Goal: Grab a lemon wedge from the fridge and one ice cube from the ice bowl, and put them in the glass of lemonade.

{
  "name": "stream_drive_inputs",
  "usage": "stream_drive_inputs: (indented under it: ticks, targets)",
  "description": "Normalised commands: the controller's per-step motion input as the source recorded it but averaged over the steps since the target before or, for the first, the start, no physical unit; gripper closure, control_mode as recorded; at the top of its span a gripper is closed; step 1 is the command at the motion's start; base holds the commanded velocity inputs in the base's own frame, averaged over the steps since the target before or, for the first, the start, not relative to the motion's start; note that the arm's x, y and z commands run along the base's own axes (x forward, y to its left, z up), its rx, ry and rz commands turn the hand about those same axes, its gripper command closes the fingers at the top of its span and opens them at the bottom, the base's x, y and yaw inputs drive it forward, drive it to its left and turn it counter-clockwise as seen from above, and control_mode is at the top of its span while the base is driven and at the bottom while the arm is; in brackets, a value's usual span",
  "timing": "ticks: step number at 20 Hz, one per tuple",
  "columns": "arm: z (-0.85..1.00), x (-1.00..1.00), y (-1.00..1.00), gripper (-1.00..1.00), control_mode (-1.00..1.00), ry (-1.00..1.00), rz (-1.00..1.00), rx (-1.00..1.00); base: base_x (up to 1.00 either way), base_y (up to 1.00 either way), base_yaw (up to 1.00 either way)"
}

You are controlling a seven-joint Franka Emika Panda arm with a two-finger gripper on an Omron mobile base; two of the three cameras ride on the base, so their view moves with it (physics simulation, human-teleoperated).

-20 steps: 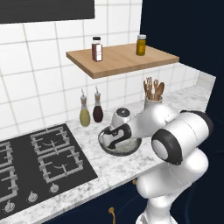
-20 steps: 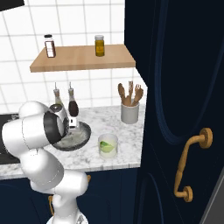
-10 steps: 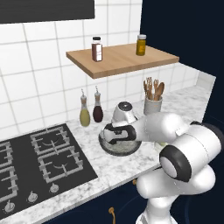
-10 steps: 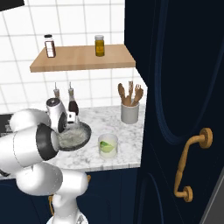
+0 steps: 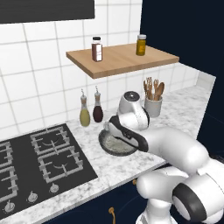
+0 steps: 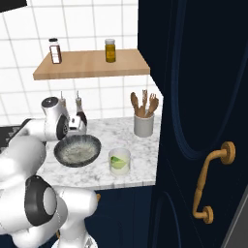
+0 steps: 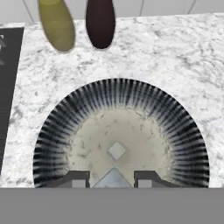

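The ice bowl (image 7: pixel 57 131) lies straight below the hand on the marble counter, dark and ribbed outside, pale and speckled inside. One loose ice cube (image 7: pixel 117 150) rests at its middle. My gripper (image 7: pixel 111 179) hangs over the bowl's near side, shut on a second ice cube (image 7: pixel 113 176) wedged between the two fingertips (image 7: pixel 76 178). From the base, the gripper (image 5: pixel 113 133) hovers just over the ice bowl (image 5: pixel 114 146). The glass of lemonade (image 6: pixel 119 161) stands right of the ice bowl (image 6: pixel 77 150), with a yellow-green lemon wedge in it. The fridge is out of view.
An olive bottle (image 7: pixel 56 24) and a dark bottle (image 7: pixel 100 22) stand behind the bowl. A utensil cup (image 6: pixel 144 125) sits at the back right, and a wooden shelf (image 5: pixel 122 59) with two jars hangs above. The cooktop (image 5: pixel 39 162) lies left. A navy cabinet door (image 6: pixel 203 121) bounds the right.
The arm's elbow has swung down and to the right while the hand has stayed over the bowl, lifting slightly. The jaws hold the same narrow gap.
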Motion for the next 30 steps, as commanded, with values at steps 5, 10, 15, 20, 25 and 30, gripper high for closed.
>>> stream_drive_inputs:
  ticks: [5,10,15,20,25,30]
  targets:
    - [0.48,-0.32,-0.46,1.0,-1.0,0.0,-0.12,0.0,0.0,0.0,0.0]
    - [0.33,-0.28,-0.65,1.0,-1.0,0.0,-0.14,0.0,0.0,0.0,0.0]
    - [0.0,-0.34,-0.67,1.0,-1.0,0.0,-0.17,0.0,0.0,0.0,0.0]
    - [0.0,-0.15,-0.63,1.0,-1.0,0.0,-0.19,0.0,0.0,0.0,0.0]
    - [0.0,-0.07,-0.48,1.0,-1.0,0.0,-0.16,0.0,0.0,0.0,0.0]
    - [0.0,-0.02,-0.39,1.0,-1.0,0.0,-0.13,0.0,0.0,0.0,0.0]
